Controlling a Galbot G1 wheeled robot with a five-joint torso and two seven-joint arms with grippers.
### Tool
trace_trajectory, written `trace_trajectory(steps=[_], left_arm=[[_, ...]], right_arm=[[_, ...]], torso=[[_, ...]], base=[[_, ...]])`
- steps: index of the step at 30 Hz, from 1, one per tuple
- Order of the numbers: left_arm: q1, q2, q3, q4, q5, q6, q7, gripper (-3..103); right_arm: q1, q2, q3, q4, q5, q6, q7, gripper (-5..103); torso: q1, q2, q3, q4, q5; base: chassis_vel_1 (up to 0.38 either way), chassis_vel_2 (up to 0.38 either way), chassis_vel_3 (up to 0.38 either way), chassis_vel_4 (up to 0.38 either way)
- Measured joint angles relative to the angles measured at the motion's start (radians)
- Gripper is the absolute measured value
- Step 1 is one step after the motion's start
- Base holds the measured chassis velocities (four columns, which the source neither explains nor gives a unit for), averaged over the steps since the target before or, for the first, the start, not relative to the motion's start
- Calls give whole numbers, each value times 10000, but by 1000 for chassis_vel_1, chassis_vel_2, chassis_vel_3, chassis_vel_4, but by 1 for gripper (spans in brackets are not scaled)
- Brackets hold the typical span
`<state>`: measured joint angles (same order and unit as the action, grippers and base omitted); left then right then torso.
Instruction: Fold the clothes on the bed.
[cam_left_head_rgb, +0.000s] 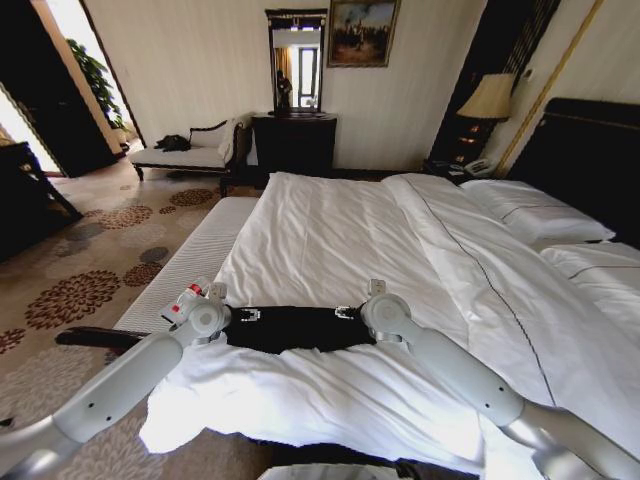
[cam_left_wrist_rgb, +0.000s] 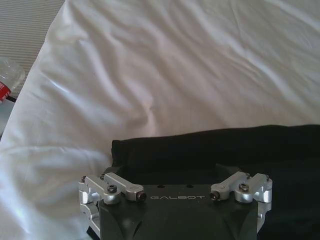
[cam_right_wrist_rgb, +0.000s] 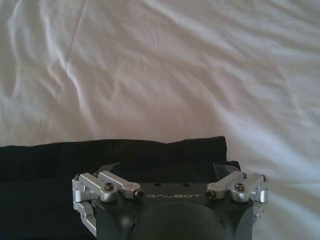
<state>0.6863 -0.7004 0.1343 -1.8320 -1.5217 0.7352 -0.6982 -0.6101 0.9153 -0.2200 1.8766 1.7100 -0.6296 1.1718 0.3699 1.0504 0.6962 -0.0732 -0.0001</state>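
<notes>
Over T-shirt (cam_left_head_rgb: 295, 328) at both ends: left gripper (cam_left_head_rgb: 244, 316) over shirt's left end, right gripper (cam_left_head_rgb: 345, 313) over shirt's right end, both low on fabric. Fingers apart, not clamped. Shirt lies as narrow black band across bed (cam_left_head_rgb: 330, 230), near foot edge, on white duvet (cam_left_head_rgb: 330, 400). To fold well, judged: keep both ends level, move together, hold band taut, avoid snagging duvet beneath shirt.

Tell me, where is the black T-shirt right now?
In the head view the black T-shirt lies as a narrow band on the white duvet near the bed's foot, between the left gripper and right gripper.
</notes>
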Motion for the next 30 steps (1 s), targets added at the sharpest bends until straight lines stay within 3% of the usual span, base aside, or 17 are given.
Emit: trace_trajectory(steps=[8,12,14,15,19,24,25,28,30], left_arm=[[795,888,148,-1412,-50,-1,-289,100],[1744,1304,-307,-1960,167,-3,-381,100],[2997,1735,-995,-2580,367,-3,-430,100],[2997,1735,-995,-2580,367,-3,-430,100],[4848,2373,-1974,-3650,777,1,-660,100],[4753,2251,-2305,-4017,690,2,-764,100],[4180,1951,-2573,-4107,499,2,-775,100],[3900,1707,-2916,-4139,391,3,-767,100],[3426,1051,-3874,-4035,310,5,-657,100]], right_arm=[[-903,-393,383,584,-657,120,-1,100],[-1132,-482,529,791,-813,187,5,100],[-1255,-561,629,1001,-827,213,63,100],[-1255,-561,629,1001,-827,213,63,100],[-1284,-722,814,1322,-994,228,94,100],[-1128,-766,1085,1511,-1036,333,63,100],[-1012,-733,1167,1558,-1066,456,-45,100],[-932,-665,1173,1575,-1067,550,-146,100],[-785,-418,1085,1529,-917,677,-237,100]], torso=[[-1,2,-1,-5,2],[0,2,-1,-3,1],[0,1,-1,4,-1],[0,1,-1,4,-1],[-3,2,-2,4,1],[-2,2,-2,3,-1],[-1,2,-1,-4,0],[-1,2,0,-5,0],[0,2,0,-1,0]], base=[[0,0,0,0],[0,0,0,0],[0,0,0,0],[0,0,0,0],[0,0,0,0],[0,0,0,0],[0,0,0,0],[0,0,0,0],[0,0,0,0]])
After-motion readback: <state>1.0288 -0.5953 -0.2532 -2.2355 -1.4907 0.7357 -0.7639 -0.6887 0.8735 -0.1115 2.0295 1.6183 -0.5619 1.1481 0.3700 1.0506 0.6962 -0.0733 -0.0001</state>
